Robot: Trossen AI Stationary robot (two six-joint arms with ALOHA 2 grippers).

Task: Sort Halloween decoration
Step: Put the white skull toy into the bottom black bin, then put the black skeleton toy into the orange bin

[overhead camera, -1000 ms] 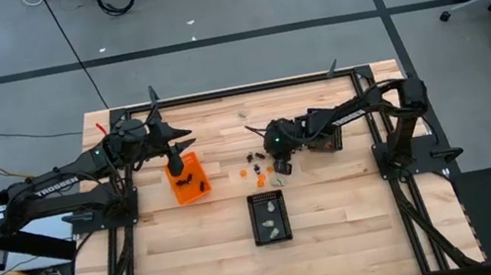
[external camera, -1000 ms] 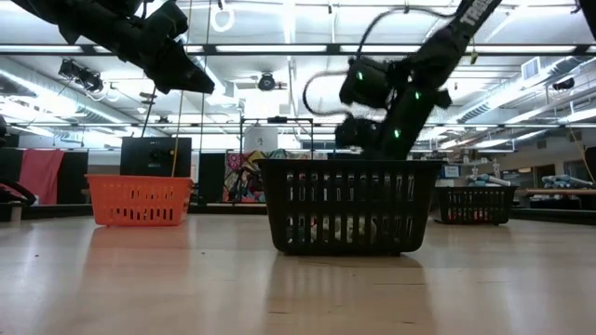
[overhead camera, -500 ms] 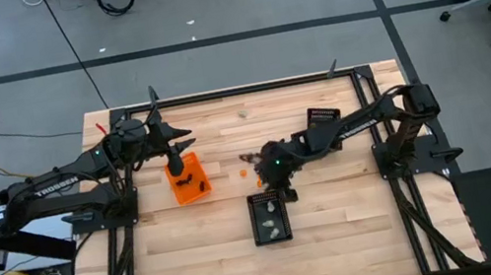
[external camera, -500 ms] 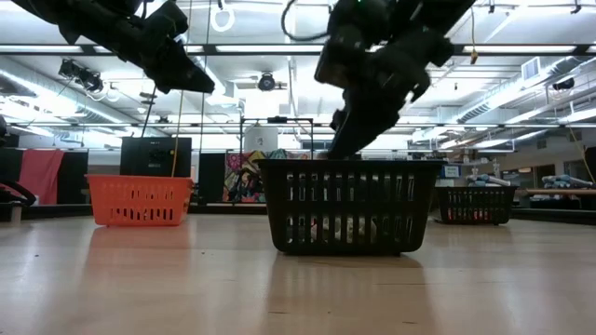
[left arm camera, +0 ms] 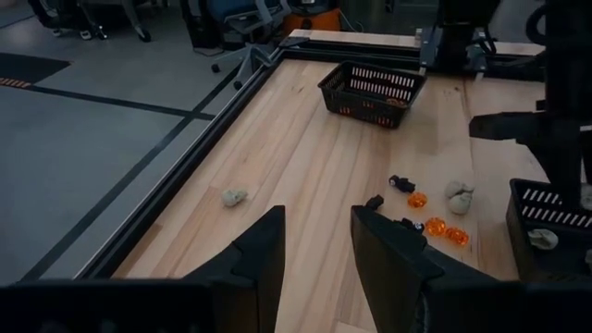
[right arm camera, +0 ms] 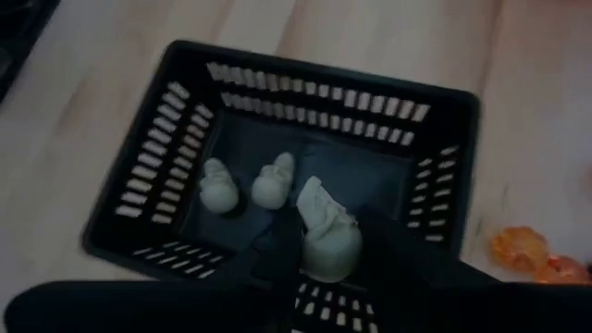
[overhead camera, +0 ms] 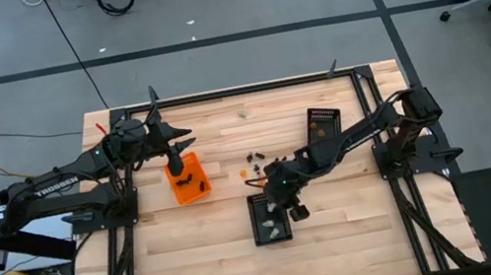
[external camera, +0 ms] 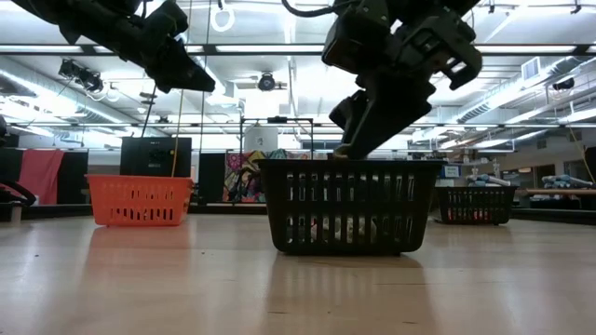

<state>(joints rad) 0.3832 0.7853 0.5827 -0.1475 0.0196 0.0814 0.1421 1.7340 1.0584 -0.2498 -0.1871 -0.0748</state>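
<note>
Right gripper (right arm camera: 328,250) over the black mesh bin (right arm camera: 166,199)
You read TROSSEN on the left arm (overhead camera: 54,185). A pale skull (right arm camera: 328,231) sits between your right fingers, jaws narrowly apart around it; two more skulls (right arm camera: 245,183) lie just beyond.

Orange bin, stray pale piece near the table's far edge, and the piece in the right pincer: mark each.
orange bin (overhead camera: 188,179), high view, its floor.
stray pale piece (left arm camera: 234,196), left wrist view, its middle.
pale skull piece (right arm camera: 326,236), right wrist view, its face.

front black bin (overhead camera: 270,218): right arm (overhead camera: 346,141) overhead | orange bin (overhead camera: 188,179): seemingly reachable
</note>
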